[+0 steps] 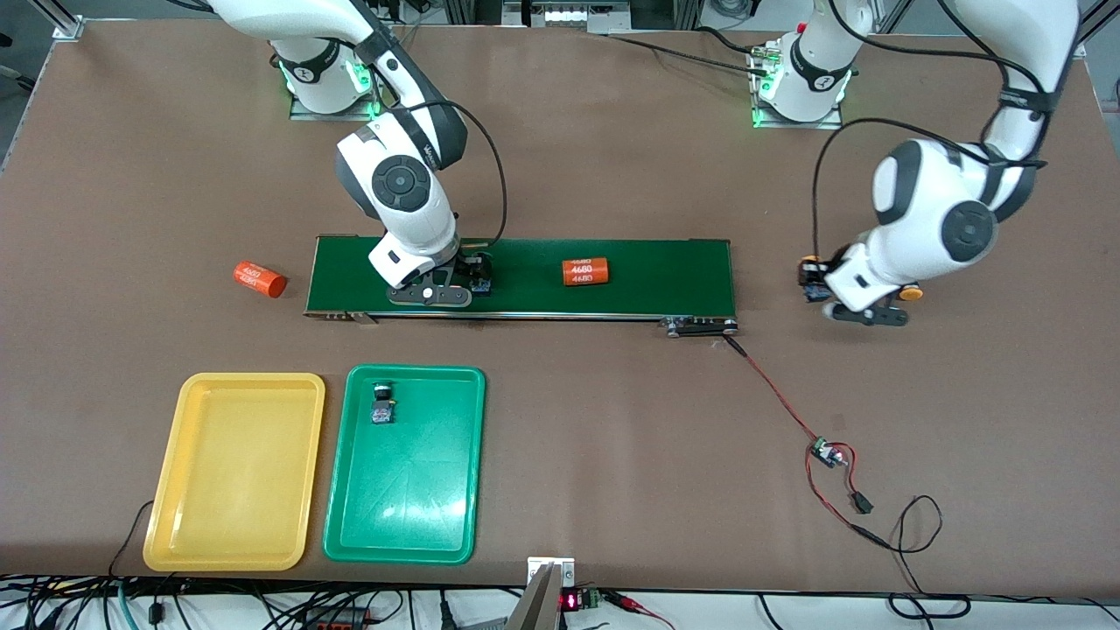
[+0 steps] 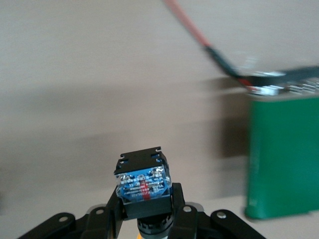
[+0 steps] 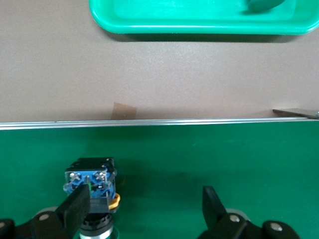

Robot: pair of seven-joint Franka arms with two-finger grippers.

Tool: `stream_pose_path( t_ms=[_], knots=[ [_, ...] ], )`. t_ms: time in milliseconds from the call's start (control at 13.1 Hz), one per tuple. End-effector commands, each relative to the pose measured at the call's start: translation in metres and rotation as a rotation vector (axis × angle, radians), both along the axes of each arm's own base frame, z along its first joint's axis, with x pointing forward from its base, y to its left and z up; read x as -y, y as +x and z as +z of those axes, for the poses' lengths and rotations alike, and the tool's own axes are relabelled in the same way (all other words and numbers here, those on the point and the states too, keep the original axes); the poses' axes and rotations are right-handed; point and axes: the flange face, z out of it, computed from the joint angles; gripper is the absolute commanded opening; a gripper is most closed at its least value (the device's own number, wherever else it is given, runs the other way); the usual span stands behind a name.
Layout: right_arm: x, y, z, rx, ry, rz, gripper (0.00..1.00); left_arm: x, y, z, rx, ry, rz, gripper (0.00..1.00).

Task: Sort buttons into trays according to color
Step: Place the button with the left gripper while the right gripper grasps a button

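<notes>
Nearest the front camera lie the yellow tray (image 1: 234,472), bare, and beside it the green tray (image 1: 404,464) with one button (image 1: 382,403) near its farther edge. Farther off, on the conveyor belt (image 1: 647,278), the right gripper (image 1: 435,292) stands spread wide with one finger over a second button (image 3: 90,183). Off the belt's end, over bare table, the left gripper (image 1: 862,308) pinches a third button (image 2: 143,181) by its body.

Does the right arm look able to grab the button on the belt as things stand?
Not yet: the right tool is low over the belt, fingers open, but one finger is over the button, so the tool must shift sideways first.
</notes>
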Motion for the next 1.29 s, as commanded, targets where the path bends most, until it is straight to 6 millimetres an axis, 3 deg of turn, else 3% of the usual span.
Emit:
stream_pose_path(
  t_ms=[0,304,685,913,1066,1142,1218],
  knots=[
    [-0.004,0.003,-0.004,0.001,0.003,-0.013,1.0,0.059,0.0,0.021,0.029,0.001,-0.094,0.0],
    [-0.004,0.003,-0.007,-0.002,0.003,-0.013,1.0,0.128,-0.009,0.012,0.02,-0.009,-0.137,0.0],
    [-0.005,0.005,-0.015,-0.002,0.009,-0.013,0.97,0.159,-0.014,-0.018,0.037,-0.031,-0.123,0.0],
    [-0.004,0.005,-0.021,-0.005,0.004,0.003,0.69,0.164,-0.011,-0.035,0.056,-0.044,-0.109,0.0],
    [-0.003,0.006,-0.021,-0.005,0.005,0.0,0.38,0.17,-0.013,-0.039,0.056,-0.047,-0.114,0.01],
    [-0.002,0.006,-0.021,-0.007,0.004,-0.004,0.16,0.171,-0.014,-0.039,0.056,-0.047,-0.116,0.26],
    [-0.002,0.008,-0.018,-0.003,0.006,0.001,0.02,0.17,-0.013,-0.038,0.058,-0.048,-0.114,0.86]
  ],
)
